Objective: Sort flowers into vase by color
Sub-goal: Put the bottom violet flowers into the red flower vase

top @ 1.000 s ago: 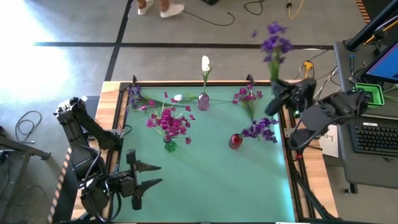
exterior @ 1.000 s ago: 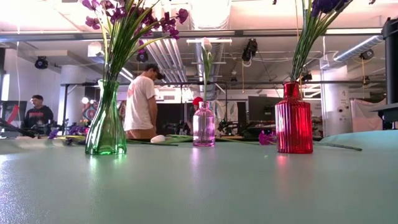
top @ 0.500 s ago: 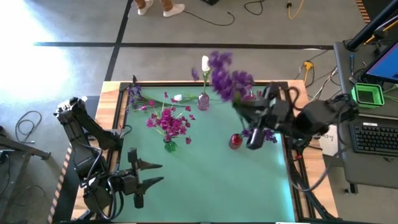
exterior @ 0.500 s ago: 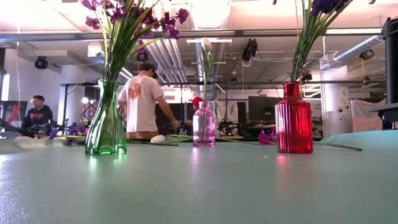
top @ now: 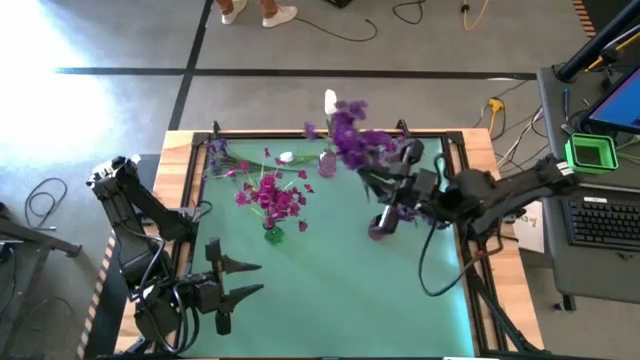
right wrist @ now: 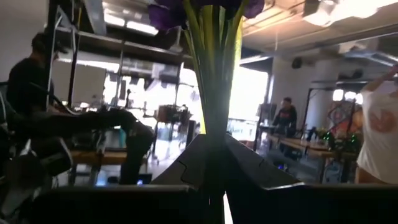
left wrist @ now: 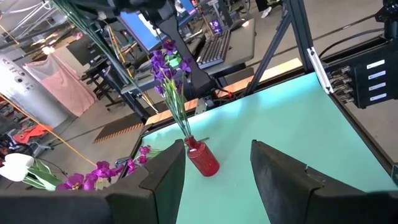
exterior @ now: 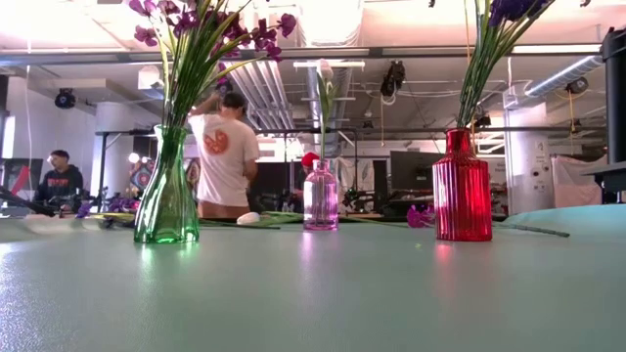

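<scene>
- A purple bunch (top: 352,132) is clamped in the right gripper (top: 388,180), carried above the red vase (top: 377,228) (which already contains purple stems).
- Loose flowers (top: 235,164) are left on the table; the left gripper (top: 240,280) is parked, jaws parted, empty.

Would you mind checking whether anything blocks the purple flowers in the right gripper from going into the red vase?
Nothing visible does. The right gripper holds the purple flowers directly over the red vase, which already contains purple stems.
</scene>
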Robot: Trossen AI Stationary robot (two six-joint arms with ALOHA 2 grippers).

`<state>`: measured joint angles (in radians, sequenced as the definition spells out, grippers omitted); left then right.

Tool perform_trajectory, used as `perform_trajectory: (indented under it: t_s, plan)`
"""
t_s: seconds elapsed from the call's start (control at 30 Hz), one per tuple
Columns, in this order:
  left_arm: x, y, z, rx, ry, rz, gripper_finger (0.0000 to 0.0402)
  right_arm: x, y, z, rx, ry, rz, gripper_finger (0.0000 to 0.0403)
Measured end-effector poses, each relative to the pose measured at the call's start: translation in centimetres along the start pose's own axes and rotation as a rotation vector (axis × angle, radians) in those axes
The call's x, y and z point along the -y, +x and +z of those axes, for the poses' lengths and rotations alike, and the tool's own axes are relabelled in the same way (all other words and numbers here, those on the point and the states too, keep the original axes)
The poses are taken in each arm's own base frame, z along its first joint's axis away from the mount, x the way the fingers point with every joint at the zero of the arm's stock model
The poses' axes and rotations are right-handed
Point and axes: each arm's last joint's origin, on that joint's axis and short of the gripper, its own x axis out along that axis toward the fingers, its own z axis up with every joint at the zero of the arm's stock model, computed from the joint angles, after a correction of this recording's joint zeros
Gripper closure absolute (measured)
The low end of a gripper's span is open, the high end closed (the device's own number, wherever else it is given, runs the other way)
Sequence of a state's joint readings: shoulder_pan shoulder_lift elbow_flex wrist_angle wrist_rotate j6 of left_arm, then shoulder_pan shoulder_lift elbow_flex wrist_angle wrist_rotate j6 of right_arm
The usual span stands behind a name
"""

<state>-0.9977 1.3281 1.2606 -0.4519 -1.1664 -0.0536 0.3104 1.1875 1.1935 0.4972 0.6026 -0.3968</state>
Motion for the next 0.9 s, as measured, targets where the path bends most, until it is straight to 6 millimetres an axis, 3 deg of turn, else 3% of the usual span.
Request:
perform_trajectory:
  t_s: [0.43,0.63,0.9]
  plan:
    - [0.0,0.0,0.0,0.0,0.0,0.0,0.0232,4.8,-6.7,-2.9,0.105,0.07,-0.156,0.0369]
    - [0.0,0.0,0.0,0.0,-0.002,0.0,0.0232,5.3,-7.4,-6.0,0.045,0.011,-0.185,0.0369]
    - [0.0,0.0,0.0,0.001,-0.032,0.0,0.0232,8.1,-8.6,-5.1,0.068,0.032,-0.28,0.037]
